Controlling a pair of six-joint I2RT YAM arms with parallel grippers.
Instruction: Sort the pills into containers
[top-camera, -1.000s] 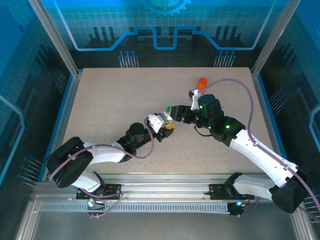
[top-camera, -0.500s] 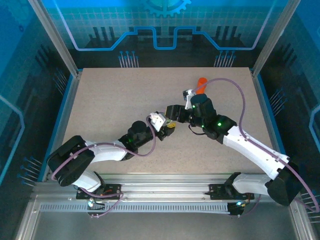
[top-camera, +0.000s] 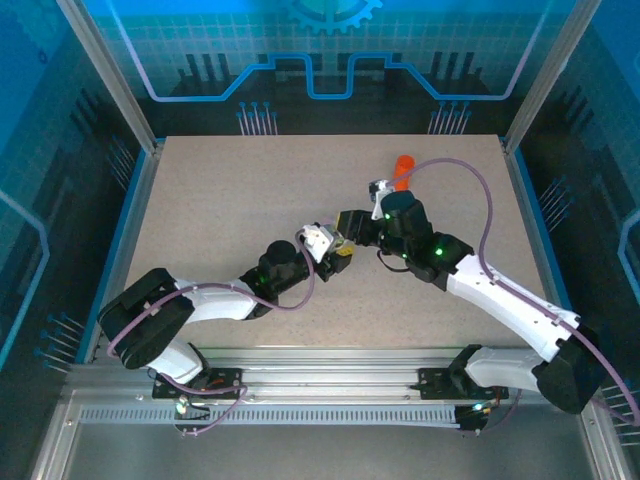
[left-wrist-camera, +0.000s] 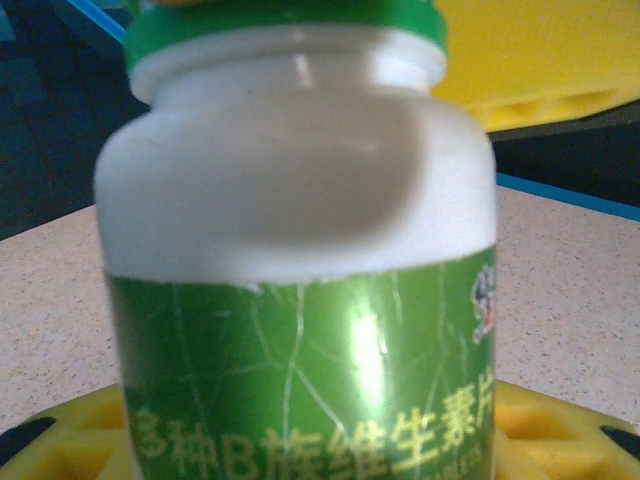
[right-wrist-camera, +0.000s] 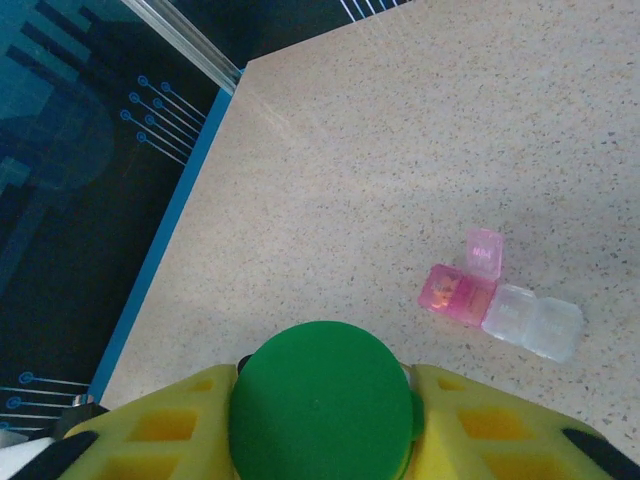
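Note:
A white pill bottle (left-wrist-camera: 290, 200) with a green label stands upright in my left gripper (left-wrist-camera: 300, 440), which is shut on its body; one yellow finger (left-wrist-camera: 60, 445) shows at each lower corner. From above, my right gripper (right-wrist-camera: 320, 415) is shut on the bottle's green cap (right-wrist-camera: 320, 400), a yellow finger (right-wrist-camera: 170, 430) pressed to each side. The two grippers meet mid-table (top-camera: 338, 240). The containers (right-wrist-camera: 495, 300) lie on the table beyond the cap: a pink compartment with its lid open and something orange inside, joined to colourless ones.
An orange object (top-camera: 403, 165) stands at the back of the table behind the right arm. The speckled tabletop (top-camera: 220, 200) has a blue rim (right-wrist-camera: 160, 260) along its left edge. Purple cables loop off both arms.
My right gripper has moved left onto the bottle held by the left gripper, and its jaws have closed in around the green cap. The left arm shifted only slightly.

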